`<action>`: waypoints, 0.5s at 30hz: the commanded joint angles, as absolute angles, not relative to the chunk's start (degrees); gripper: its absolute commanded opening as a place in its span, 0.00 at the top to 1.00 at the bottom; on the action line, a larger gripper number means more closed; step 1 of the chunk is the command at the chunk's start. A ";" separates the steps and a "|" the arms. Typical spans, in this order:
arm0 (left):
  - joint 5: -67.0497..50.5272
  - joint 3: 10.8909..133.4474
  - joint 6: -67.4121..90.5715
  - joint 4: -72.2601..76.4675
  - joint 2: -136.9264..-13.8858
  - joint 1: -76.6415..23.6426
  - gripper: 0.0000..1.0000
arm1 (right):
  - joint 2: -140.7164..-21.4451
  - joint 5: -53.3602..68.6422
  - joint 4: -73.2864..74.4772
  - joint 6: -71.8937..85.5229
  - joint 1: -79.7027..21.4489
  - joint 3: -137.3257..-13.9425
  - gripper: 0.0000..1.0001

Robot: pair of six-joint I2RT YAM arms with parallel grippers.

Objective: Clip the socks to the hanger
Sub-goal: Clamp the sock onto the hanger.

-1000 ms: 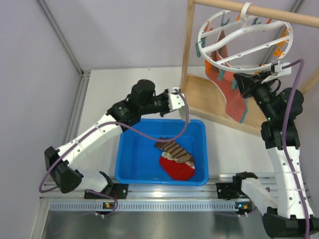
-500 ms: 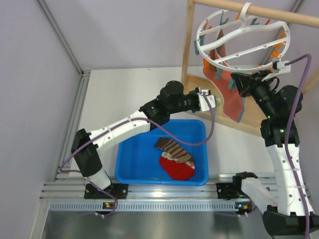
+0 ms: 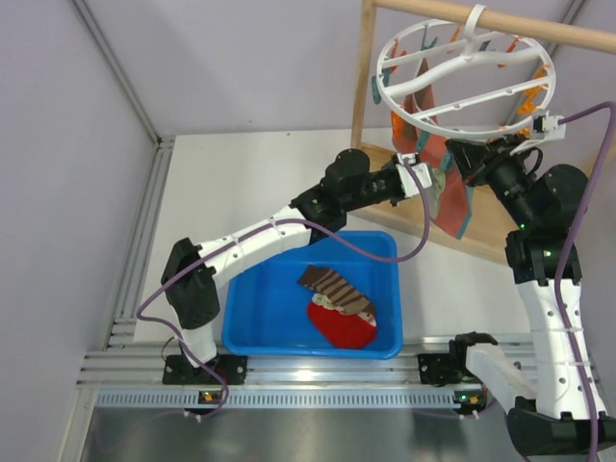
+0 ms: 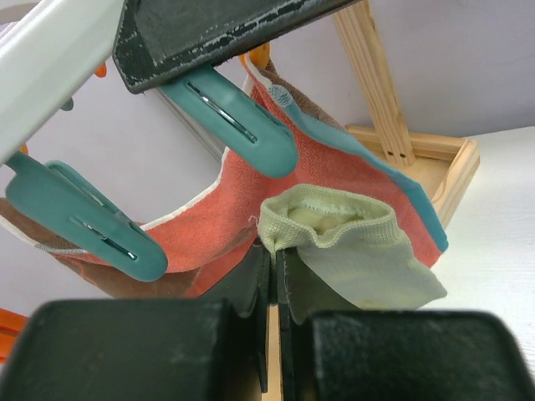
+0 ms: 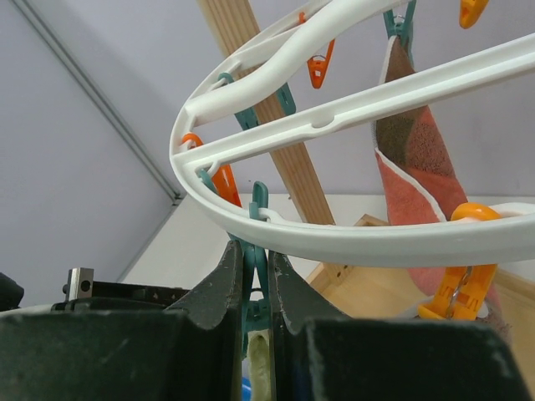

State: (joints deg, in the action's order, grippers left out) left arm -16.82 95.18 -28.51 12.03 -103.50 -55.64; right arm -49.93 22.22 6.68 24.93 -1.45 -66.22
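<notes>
Item, far right of the table (image 3: 279, 183): a frame (image 3: 358, 96) carrying a rod (image 3: 520, 24), the hanger (image 5: 351, 241) hooked on it and a cloth (image 3: 452, 207) hanging beneath. Item, near centre, in front of the frame: a tub (image 3: 231, 308) with a heap (image 3: 337, 308) of laundry inside. Under the ring, my left gripper (image 4: 273, 251) holds a sock (image 4: 359, 251) in front of the cloth, and just right of it my right gripper (image 5: 255, 259) is clamped on a peg (image 5: 260, 200) hanging from the rim.
</notes>
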 commanded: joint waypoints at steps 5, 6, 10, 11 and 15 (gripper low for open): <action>-16.35 96.42 -23.21 19.86 -103.45 -55.90 1.00 | -49.66 25.23 5.71 26.46 -1.67 -67.59 1.00; -16.26 96.07 -23.12 21.08 -103.27 -55.90 1.00 | -49.66 25.14 5.63 26.54 -1.50 -67.59 1.00; -16.52 92.38 -21.88 24.43 -101.34 -55.81 1.00 | -50.01 24.70 5.80 26.10 -1.49 -67.94 1.00; -16.87 91.85 -21.62 25.04 -100.90 -55.72 1.00 | -50.10 24.52 5.89 25.84 -1.49 -68.03 1.00; -16.35 90.26 -20.92 26.45 -99.67 -55.72 1.00 | -50.19 23.91 5.98 25.66 -1.41 -67.76 1.00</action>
State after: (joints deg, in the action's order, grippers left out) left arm -16.60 91.05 -23.16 20.58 -103.24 -55.61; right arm -50.06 22.33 6.70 25.65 -1.37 -66.43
